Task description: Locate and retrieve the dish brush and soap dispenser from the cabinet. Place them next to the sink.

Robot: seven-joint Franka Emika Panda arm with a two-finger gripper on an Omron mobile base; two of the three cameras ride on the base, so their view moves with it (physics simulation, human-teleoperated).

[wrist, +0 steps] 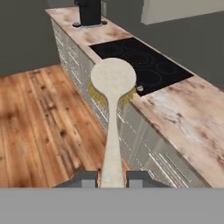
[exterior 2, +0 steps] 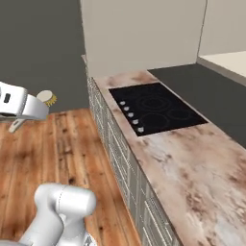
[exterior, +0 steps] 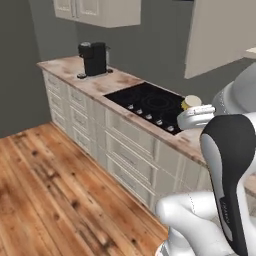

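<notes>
In your hand view the gripper (wrist: pixel 111 177) is clamped on the handle of the dish brush (wrist: pixel 113 87), whose round head points to 12 o'clock, over the counter (wrist: pixel 183 113) edge beside the black cooktop (wrist: pixel 144 61). Your left base view adds the coffee machine (exterior: pixel 94 59) at 11 o'clock; your right base view shows the brush head (exterior 2: pixel 46 97) above wooden floor (exterior 2: pixel 67 153).

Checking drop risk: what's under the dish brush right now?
In the hand view, the dish brush, clamped in the tool, hangs over the cream drawer fronts and wood floor. Its head hides part of the counter edge.
</notes>
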